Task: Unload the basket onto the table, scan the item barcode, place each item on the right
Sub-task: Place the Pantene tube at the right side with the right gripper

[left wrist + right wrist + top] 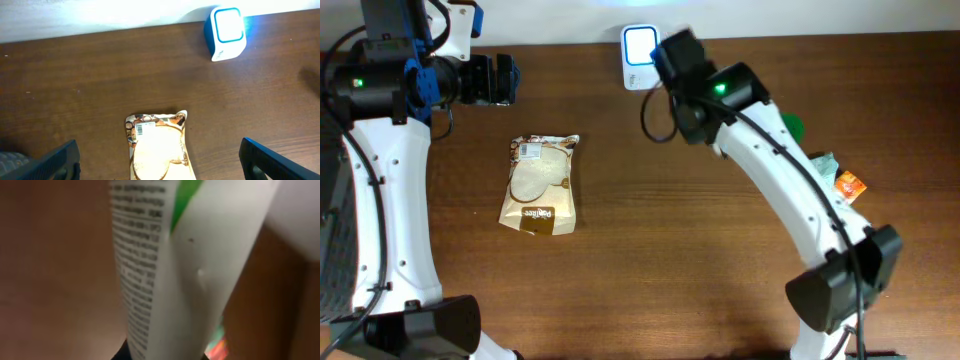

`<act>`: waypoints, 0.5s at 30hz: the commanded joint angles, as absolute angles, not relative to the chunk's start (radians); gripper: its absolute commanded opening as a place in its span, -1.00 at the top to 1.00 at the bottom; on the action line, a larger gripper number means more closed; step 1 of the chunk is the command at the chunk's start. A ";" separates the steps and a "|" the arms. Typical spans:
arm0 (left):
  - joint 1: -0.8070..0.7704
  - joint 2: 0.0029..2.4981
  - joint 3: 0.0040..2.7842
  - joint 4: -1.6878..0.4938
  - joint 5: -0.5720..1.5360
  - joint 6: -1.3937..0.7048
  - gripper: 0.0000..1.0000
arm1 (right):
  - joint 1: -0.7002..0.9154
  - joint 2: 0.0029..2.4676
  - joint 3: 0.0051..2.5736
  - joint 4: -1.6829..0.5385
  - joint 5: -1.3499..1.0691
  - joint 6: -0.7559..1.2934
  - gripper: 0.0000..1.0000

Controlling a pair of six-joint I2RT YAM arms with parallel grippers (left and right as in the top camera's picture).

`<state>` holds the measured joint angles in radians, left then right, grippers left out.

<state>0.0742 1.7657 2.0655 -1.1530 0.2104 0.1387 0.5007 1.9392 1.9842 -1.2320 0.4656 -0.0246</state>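
Your right end effector (668, 55) is up at the back of the tabletop (660, 230), just beside the scanner (640, 45). The scanner is a small white and blue box with a lit face, standing at the rear edge against the wall. You have the end effector clamped down narrow on a white tube (165, 270). In the right wrist view the tube fills most of the picture and runs upward at a slight tilt. You can see rows of small dark print down its left side and a green band near its top. The print is too blurred to read, and you cannot tell from these views where its barcode sits. From overhead the wrist covers the tube, so you cannot see how it faces the scanner.

Your left end effector (506, 79) hangs over the rear left of the tabletop with its jaws spread wide and nothing between them. Its wrist camera looks down on a brown and cream snack packet (540, 185), which lies flat on the wood, well apart from the scanner. The packet has a small white label (145, 129) near its top edge.

On the right side you have a green object (790, 127) and an orange packet (850, 186), both partly hidden by the right arm.
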 commanded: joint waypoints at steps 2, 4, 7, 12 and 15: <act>0.077 1.768 2.069 -1.150 0.221 0.155 -0.98 | 0.462 1.957 1.814 -1.274 0.361 0.146 0.91; 0.077 1.768 2.069 -1.150 0.221 0.155 -0.98 | 0.446 1.957 1.709 -1.250 0.361 0.148 0.92; 0.077 1.768 2.069 -1.150 0.221 0.155 -0.98 | 0.405 1.957 1.538 -1.183 0.362 0.152 0.91; 0.077 1.768 2.069 -1.150 0.221 0.155 -0.98 | 0.300 1.957 1.379 -1.058 0.363 0.151 0.92; 0.077 1.768 2.069 -1.150 0.221 0.155 -0.98 | 0.221 1.957 1.338 -0.999 0.363 0.151 0.91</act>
<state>0.0742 1.7657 2.0655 -1.1522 0.2104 0.1387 0.2703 1.9724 1.3552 -1.0214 0.3386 0.1326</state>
